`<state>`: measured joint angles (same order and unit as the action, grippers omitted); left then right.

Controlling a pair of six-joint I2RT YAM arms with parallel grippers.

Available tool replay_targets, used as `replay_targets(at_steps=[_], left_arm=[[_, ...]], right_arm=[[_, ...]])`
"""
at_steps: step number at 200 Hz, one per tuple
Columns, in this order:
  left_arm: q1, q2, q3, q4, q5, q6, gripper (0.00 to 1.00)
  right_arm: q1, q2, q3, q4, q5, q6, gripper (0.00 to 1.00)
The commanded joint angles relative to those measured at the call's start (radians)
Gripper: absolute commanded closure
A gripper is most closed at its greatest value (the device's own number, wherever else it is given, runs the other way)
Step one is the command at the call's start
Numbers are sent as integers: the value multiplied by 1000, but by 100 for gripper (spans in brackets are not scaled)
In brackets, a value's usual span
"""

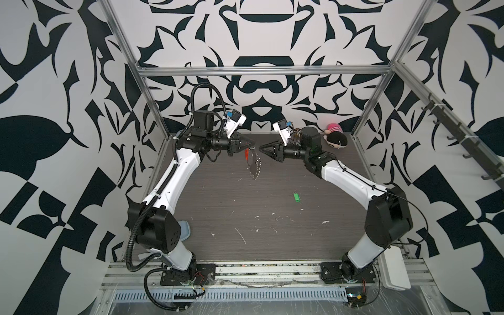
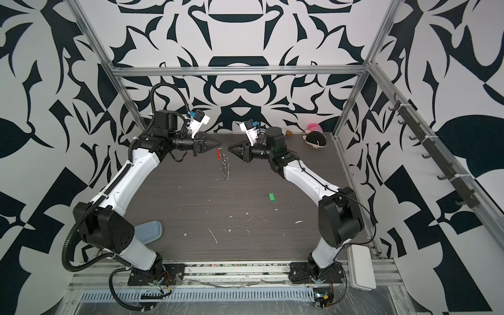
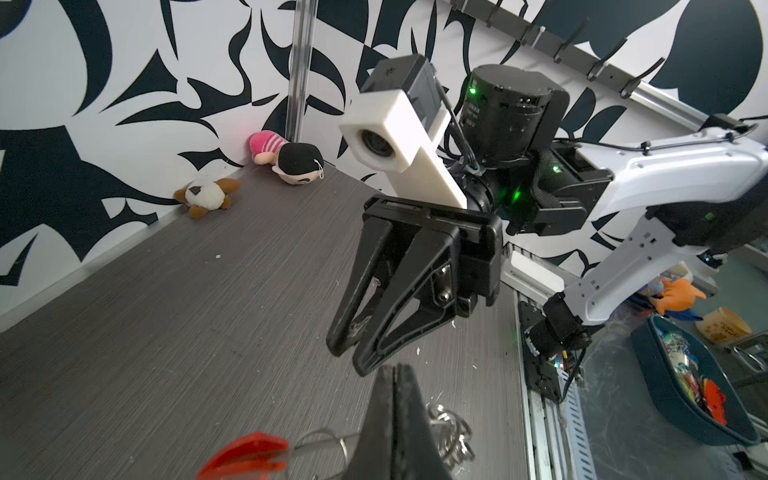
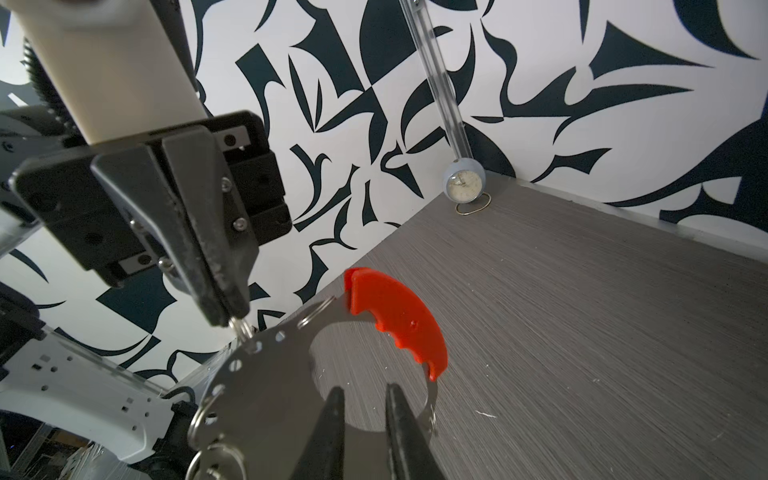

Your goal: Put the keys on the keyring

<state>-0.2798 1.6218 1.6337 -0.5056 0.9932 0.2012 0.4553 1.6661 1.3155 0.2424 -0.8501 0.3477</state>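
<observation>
L gripper [image 1: 252, 143] clamped on keyring [image 1: 255, 167]; R gripper [image 1: 260, 149] slightly parted, seemingly empty, just beside it; keys [image 1: 296, 197] well apart.

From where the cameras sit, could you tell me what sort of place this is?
Most likely a robot-lab test cell: an aluminium frame encloses a scuffed grey table, two robot arms are bolted to a rail at its front edge, and the walls carry a bold black-and-white pattern.

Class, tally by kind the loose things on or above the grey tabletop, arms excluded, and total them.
keyring: 1
green key tag: 1
soft toys: 2 (doll, brown-and-white animal)
clock: 1
pale blue flat object: 1
Total: 6
</observation>
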Motion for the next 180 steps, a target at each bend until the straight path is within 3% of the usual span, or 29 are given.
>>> replay_targets(at_steps=[1,71,152,180], left_arm=[[-1,24,51,-133,29,111,100],[0,33,60,-124,32,100,100],[-1,27,49,-107,40,89,100],[0,26,49,-105,43,87,100]], right_arm=[[14,-15,49,12,-58,-25,79],[29,7,77,111,-103,68,78],[49,46,92,126,-122,94,81],[54,46,93,142,-117,103,76]])
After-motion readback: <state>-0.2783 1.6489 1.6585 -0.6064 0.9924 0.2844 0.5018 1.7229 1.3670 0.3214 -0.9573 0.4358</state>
